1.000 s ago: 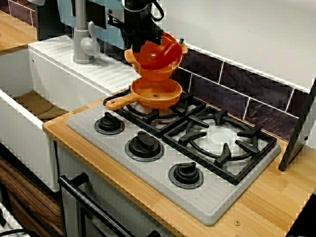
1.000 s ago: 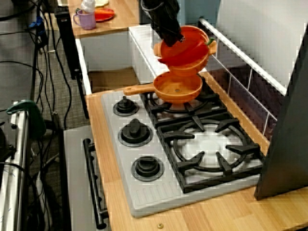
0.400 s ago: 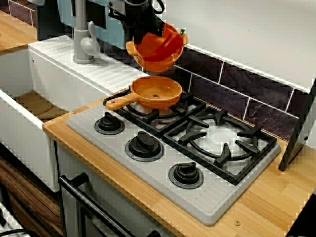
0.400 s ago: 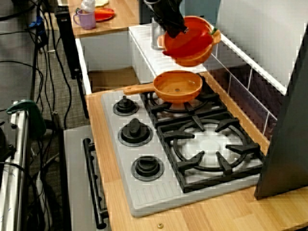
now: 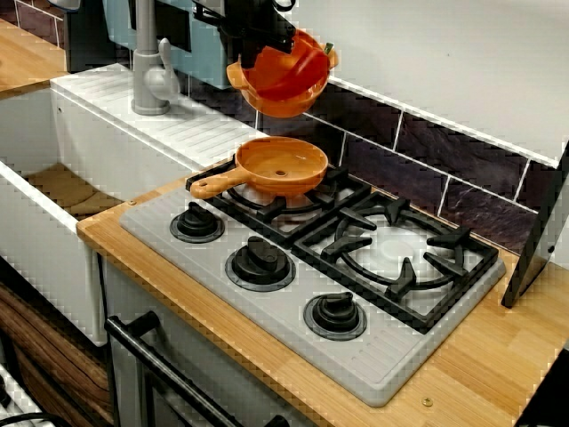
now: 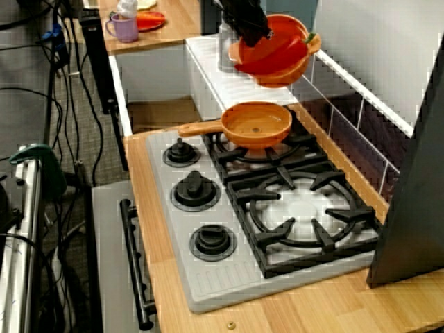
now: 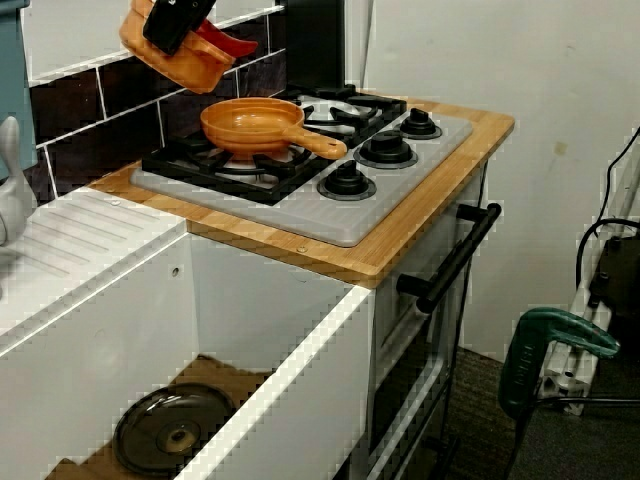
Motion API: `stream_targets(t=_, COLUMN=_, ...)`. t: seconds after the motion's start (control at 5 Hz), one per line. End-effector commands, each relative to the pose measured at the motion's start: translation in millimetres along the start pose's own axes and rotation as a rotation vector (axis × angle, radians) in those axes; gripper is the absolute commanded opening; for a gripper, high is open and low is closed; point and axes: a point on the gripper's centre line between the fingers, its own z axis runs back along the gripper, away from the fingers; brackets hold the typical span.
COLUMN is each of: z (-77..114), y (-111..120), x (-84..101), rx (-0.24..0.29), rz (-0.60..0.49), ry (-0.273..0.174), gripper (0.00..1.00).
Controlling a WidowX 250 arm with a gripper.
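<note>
Arm: my single dark arm (image 5: 247, 11) drops in from the top edge of the front view, close to upright.
Gripper: my gripper (image 5: 258, 52) hangs high in the air, wrist tipped to one side.
Jaws: I read them as clamped on the rim of the orange bowl (image 5: 289, 100).

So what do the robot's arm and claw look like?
The blocky black claw is dark all over, built from boxy, angular parts. A thin black cable loops beside it in the view from the stove's front. No markings or other colours show, and the arm above is cut off.
</note>
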Motion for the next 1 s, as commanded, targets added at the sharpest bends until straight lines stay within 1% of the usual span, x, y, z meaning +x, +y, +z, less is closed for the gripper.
stream_targets(t=0.0, z=25.2, y=12.9, x=21.7, rx=0.005, rz=0.047, ry=-0.116, gripper=0.0)
stream_targets(t=0.4, z=26.0, y=16.6, x=26.1, rx=0.025, rz=0.066, ry=-0.164, gripper=0.0)
stream_targets(t=0.6, z=28.2, y=17.9, x=28.3, rx=0.021, rz=0.067, ry=-0.166, gripper=0.0)
stream_targets(t=0.8, z=35.0, y=20.5, x=28.9, rx=0.017, rz=0.07, ry=-0.187, gripper=0.0)
